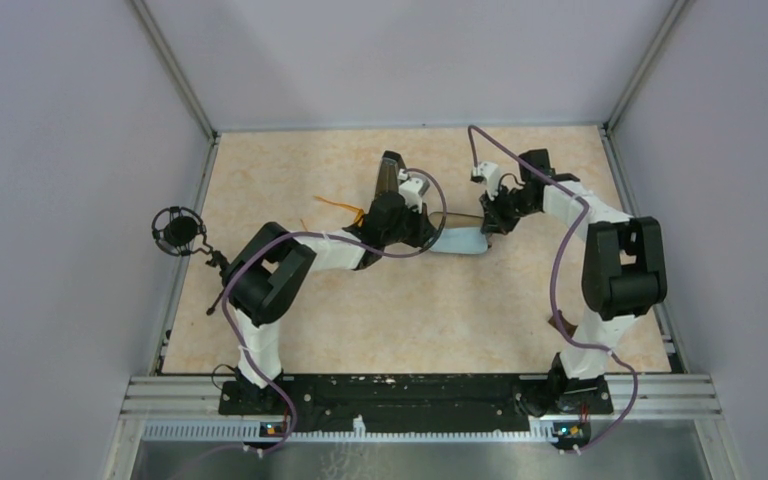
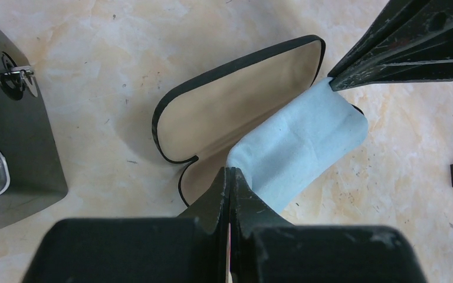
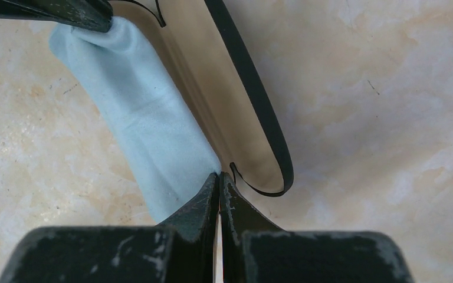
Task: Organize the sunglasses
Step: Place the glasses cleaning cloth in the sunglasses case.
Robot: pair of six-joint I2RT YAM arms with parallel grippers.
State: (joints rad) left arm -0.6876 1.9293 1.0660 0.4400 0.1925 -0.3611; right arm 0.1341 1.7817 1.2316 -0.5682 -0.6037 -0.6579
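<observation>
- Though the left arm hides most of them, the sunglasses [image 1: 343,206] show in the top view as thin orange arms on the worktop [image 1: 410,320], left of centre and just beside that arm's wrist.
- The visible orange arm runs roughly left to right, dipping slightly toward the wrist. The lenses are out of sight, so I cannot tell which way the pair faces.
- Neither wrist view shows the sunglasses, and neither end effector touches them.
- The left end effector [image 2: 230,177] is closed tight on one end of the light blue cloth [image 2: 298,147].
- The right end effector [image 3: 219,180] is closed on the opposite end, so the folded cloth spans between the two.
- The cloth lies partly over the black case [image 2: 230,112], which is open and shows its beige lining.
- The worktop is a cream surface with pale orange marbling and small dark specks.
- Metal rails [image 1: 420,385] edge the near side where the arm bases are bolted.
- Plain lilac-grey walls [image 1: 390,60] enclose the other three sides.
- A black round fixture [image 1: 178,230] on a stalk sits at the left edge.
</observation>
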